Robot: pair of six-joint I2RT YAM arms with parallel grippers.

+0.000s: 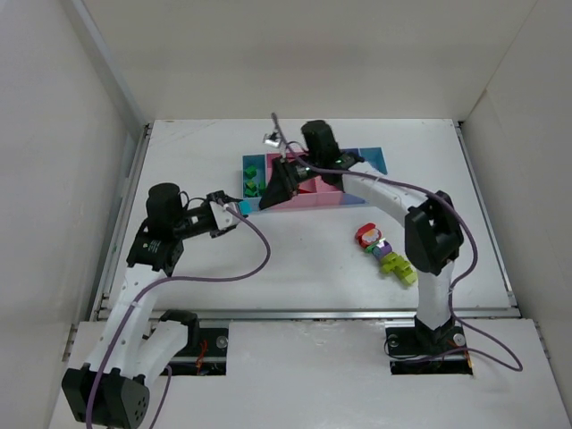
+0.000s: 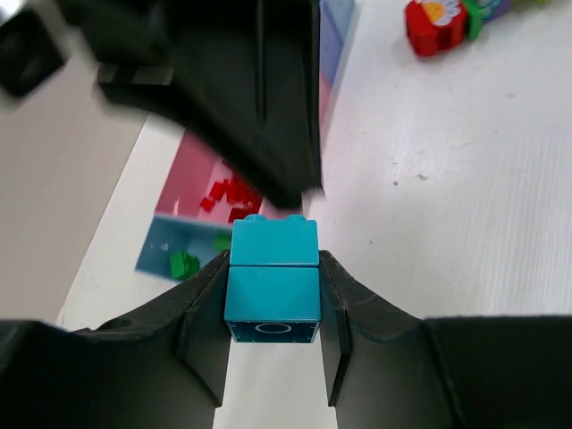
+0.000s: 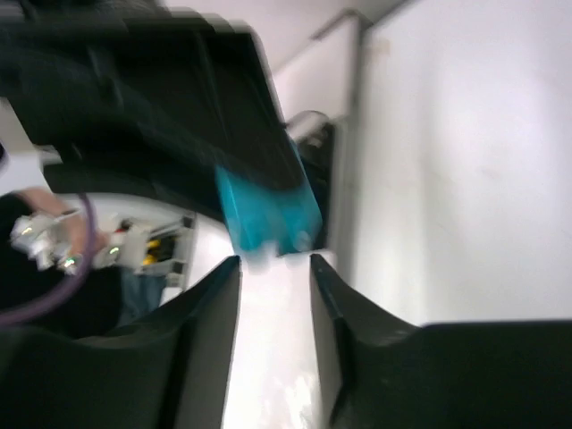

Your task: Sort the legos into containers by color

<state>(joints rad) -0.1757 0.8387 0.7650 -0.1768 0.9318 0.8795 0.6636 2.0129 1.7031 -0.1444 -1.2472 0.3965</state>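
Observation:
My left gripper (image 2: 273, 308) is shut on a teal lego (image 2: 273, 277), two stacked blocks held off the table just left of the containers (image 1: 322, 195). In the top view that teal lego (image 1: 243, 206) sits at the left gripper's (image 1: 234, 212) tip. My right gripper (image 1: 271, 202) hangs over the containers' left end and points at it. In the right wrist view the teal lego (image 3: 266, 214) lies just beyond the right gripper (image 3: 274, 264), whose jaws are open and empty. Green legos (image 2: 183, 264) lie in the light blue bin, red legos (image 2: 228, 192) in the pink one.
A loose cluster of legos lies on the table to the right: a red flower piece (image 1: 366, 234), purple and green bits, and a lime piece (image 1: 401, 270). White walls enclose the table on three sides. The right arm's finger (image 2: 232, 98) looms over the left wrist view.

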